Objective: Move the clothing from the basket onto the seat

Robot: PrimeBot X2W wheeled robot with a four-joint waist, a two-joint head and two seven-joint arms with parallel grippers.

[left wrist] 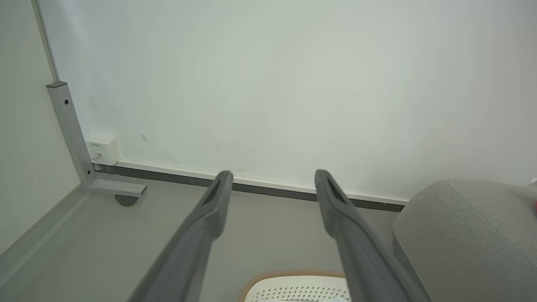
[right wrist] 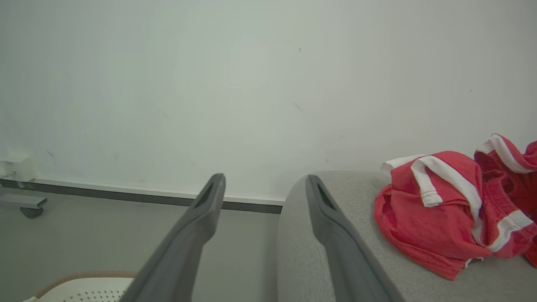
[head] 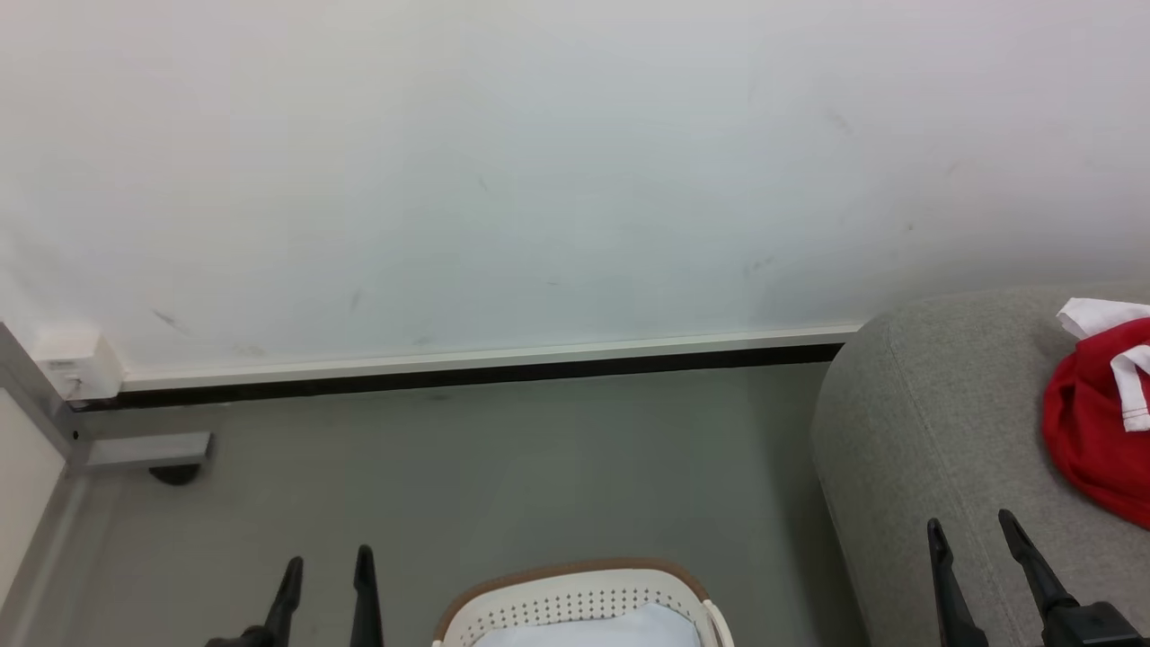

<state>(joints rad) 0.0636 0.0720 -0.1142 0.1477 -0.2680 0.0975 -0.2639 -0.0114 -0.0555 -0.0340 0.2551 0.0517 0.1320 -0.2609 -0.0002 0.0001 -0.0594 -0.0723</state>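
Observation:
The red clothing (head: pixel 1101 431) with white trim lies in a heap on the grey seat (head: pixel 934 422) at the right; the right wrist view has the clothing (right wrist: pixel 449 214) on the seat (right wrist: pixel 335 268) too. The cream basket (head: pixel 575 602) with its brown rim stands on the floor at the bottom centre, a pale cloth inside it. My left gripper (head: pixel 325 566) is open, left of the basket. My right gripper (head: pixel 972 530) is open over the seat's rounded arm, left of the clothing. Nothing is between either pair of fingers. The basket (left wrist: pixel 293 287) and seat (left wrist: pixel 465 235) also appear past my left gripper (left wrist: pixel 272 178).
A white wall with a dark baseboard (head: pixel 467 368) runs behind. A grey metal frame with a caster foot (head: pixel 175 472) and a small white box (head: pixel 76 364) stand at the left. Grey floor (head: pixel 503 467) lies between the basket and the wall.

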